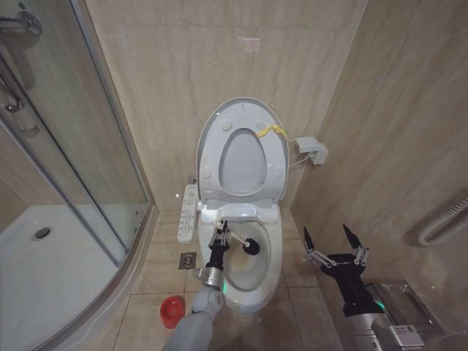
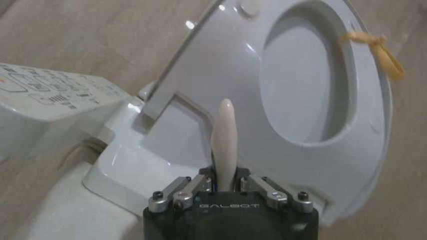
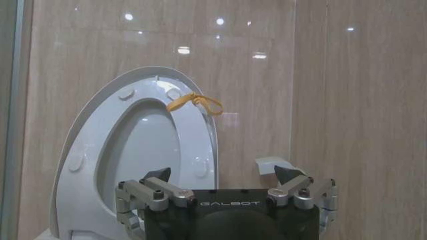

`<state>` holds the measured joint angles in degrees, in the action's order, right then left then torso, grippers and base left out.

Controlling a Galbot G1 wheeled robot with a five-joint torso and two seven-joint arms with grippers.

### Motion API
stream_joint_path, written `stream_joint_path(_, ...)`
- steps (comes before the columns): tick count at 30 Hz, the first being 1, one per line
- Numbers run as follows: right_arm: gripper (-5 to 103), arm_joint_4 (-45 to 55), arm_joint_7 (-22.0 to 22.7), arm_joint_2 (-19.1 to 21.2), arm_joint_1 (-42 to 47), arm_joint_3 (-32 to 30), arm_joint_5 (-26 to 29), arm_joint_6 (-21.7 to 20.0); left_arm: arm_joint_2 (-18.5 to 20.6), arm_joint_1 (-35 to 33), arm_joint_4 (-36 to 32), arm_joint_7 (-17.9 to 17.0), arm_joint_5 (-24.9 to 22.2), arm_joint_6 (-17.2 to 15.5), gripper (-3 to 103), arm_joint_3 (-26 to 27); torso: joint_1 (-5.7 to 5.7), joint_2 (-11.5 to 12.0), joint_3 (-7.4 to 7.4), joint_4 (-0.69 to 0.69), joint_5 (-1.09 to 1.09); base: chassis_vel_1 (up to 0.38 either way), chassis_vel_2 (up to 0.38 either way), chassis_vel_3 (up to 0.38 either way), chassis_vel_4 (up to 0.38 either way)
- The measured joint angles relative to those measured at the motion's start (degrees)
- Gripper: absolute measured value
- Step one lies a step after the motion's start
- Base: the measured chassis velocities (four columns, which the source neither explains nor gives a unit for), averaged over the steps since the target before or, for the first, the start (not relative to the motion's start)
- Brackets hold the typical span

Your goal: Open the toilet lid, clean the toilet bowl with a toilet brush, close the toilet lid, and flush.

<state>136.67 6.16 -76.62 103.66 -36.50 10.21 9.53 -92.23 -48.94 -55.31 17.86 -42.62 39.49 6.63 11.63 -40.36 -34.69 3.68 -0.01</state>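
White plastic, thin and stiff: the toilet brush looks light, best pinched high on its stick. At lower centre of the frame the left gripper clamps that handle, bristles inside the toilet bowl. Lower right, the right gripper hangs spread, idle.

Even, warm overhead light; bright ceiling-lamp reflections dot the glossy wall tiles; soft shadows; raised toilet lid slightly blurred up close.
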Motion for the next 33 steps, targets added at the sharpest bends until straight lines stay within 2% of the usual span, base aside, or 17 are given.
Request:
stream_joint_path(6,100,0.0,0.0,0.0,0.0,0.0,0.0,0.0,0.0,1.0,-1.4,0.7,-7.1,-0.3,19,-0.1,0.00,0.0,0.00,-0.01,0.00,0.000,0.000,0.000,0.000)
stream_joint_path(12,100,0.0,0.0,0.0,0.0,0.0,0.0,0.0,0.0,1.3,-1.4,1.4,-9.4,-1.2,19,-0.1,0.00,0.0,0.00,-0.02,0.00,0.000,0.000,0.000,0.000)
stream_joint_path(17,100,0.0,0.0,0.0,0.0,0.0,0.0,0.0,0.1,1.5,0.9,3.1,-12.0,-2.6,19,-0.6,0.00,0.0,0.00,-0.02,0.01,0.000,0.000,0.000,0.000)
stream_joint_path(22,100,0.0,0.0,0.0,0.0,0.0,0.0,0.0,0.1,3.1,4.0,4.8,-13.2,-2.7,19,-0.6,-0.01,0.0,0.01,0.00,0.02,0.000,0.000,0.000,0.000)
stream_joint_path(27,100,0.0,0.0,0.0,0.0,0.0,0.0,0.0,0.1,4.1,4.1,5.0,-16.6,-3.6,19,-0.9,0.00,0.0,0.00,0.00,0.01,0.000,0.000,0.000,0.000)
stream_joint_path(33,100,0.0,0.0,0.0,0.0,0.0,0.0,0.0,0.1,4.3,1.7,4.3,-18.0,-4.6,19,-1.2,0.00,0.0,0.00,0.00,0.01,0.000,0.000,0.000,0.000)
